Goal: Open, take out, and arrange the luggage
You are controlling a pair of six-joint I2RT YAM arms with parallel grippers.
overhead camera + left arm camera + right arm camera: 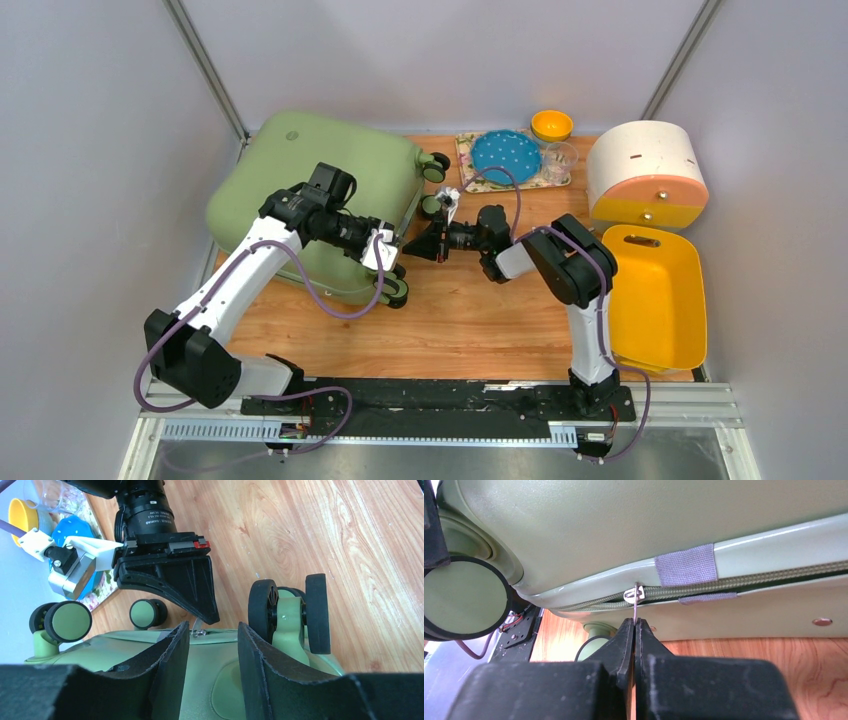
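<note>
While clamped fully shut on the thin metal zipper pull (634,596), right gripper (635,625) end-on to the luggage (310,190), no gap between the fingers, slider just above the fingertips on the zipper (744,582). Left gripper (212,630) partly open, nothing held, green shell right under and ahead of it, wheel (290,612) just right of its right-hand finger; cannot tell if the fingers touch the shell. Luggage flat on a broad face, directly ahead of the right gripper and stretching well away beyond it. Long axis roughly in line with the right gripper's reach, wheel end pointing back at both grippers, opposite end far off. Seam running crosswise to the right fingers, level with the table. Judged stiff, smooth and likely slippery on the shell, bulky and probably too heavy to lift one-armed, so no use pinching the curved shell. Best hold for opening: the pull, as taken now, dragged along the seam, with the left gripper bracing against sliding. Small, flat pull, easy to lose if tugged off-line. After unzipping, probably the lid rim near the seam for the lift.
</note>
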